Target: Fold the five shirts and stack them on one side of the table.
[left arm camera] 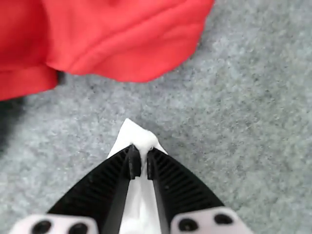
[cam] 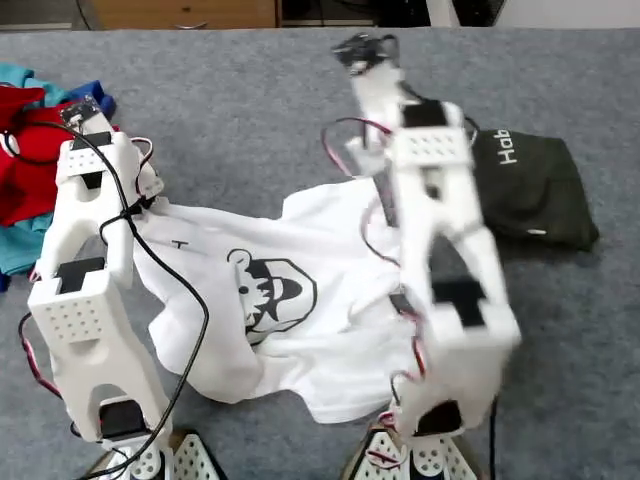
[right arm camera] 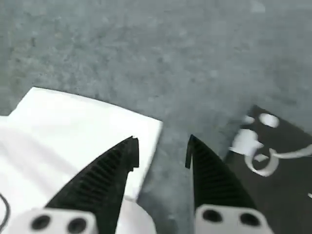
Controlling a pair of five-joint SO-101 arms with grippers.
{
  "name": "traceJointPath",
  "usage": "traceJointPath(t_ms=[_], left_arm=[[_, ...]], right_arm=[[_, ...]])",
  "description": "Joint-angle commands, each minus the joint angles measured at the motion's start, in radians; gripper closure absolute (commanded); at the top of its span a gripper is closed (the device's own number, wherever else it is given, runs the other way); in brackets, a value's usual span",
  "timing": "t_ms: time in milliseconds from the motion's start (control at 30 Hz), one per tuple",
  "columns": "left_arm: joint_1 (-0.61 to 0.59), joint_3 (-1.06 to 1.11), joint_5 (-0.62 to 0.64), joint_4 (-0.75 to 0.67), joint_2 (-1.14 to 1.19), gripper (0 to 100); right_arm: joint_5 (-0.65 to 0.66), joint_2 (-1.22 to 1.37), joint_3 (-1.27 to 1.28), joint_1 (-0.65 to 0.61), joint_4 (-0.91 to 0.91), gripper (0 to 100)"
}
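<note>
Currently I see my left end effector [left arm camera: 140, 163] clamped on a pinch of the white shirt [cam: 340, 330], which sprawls across the counter [cam: 250, 100]. My right end effector [right arm camera: 161, 151] hangs open over its edge, near the black shirt [cam: 530, 190].

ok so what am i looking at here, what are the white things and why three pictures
Two small white robot arms stand at a grey table, meant to fold shirts. One picture looks down from above; the other two come from a camera on each arm's wrist. A white shirt lies loosely spread in the middle, a dark shirt on its right, a red shirt crumpled on the left. The left arm's black fingers pinch the white shirt's edge; the right arm's fingers are open, holding nothing.
</note>
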Motion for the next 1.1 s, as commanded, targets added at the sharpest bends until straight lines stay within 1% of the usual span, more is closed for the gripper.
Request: traceJointPath(t_ms=[0, 200, 267, 333, 500, 600, 767, 1067], left_arm=[[-0.026, -0.025, -0.006, -0.014, 0.001, 98], [-0.026, -0.029, -0.008, -0.017, 0.001, 98], [-0.026, -0.029, -0.008, -0.018, 0.001, 98], [-0.026, -0.029, -0.008, -0.020, 0.001, 98], [-0.026, -0.029, -0.008, -0.020, 0.001, 98], [-0.026, -0.029, -0.008, -0.020, 0.001, 98], [-0.026, -0.029, -0.008, -0.020, 0.001, 98], [-0.026, -0.029, -0.008, -0.020, 0.001, 98]], right_arm=[[-0.043, 0.282, -0.429, -0.039, 0.184, 82.9], [-0.051, 0.604, -1.055, -0.039, 0.551, 83.1], [-0.052, 0.647, -1.127, -0.030, 0.557, 83.1], [-0.052, 0.622, -1.104, -0.024, 0.555, 83.1], [-0.049, 0.510, -0.874, -0.024, 0.552, 83.1], [-0.043, 0.493, -0.768, -0.007, 0.529, 83.1], [-0.021, 0.527, -0.751, 0.010, 0.476, 83.1], [-0.021, 0.584, -0.751, 0.016, 0.393, 83.2]])
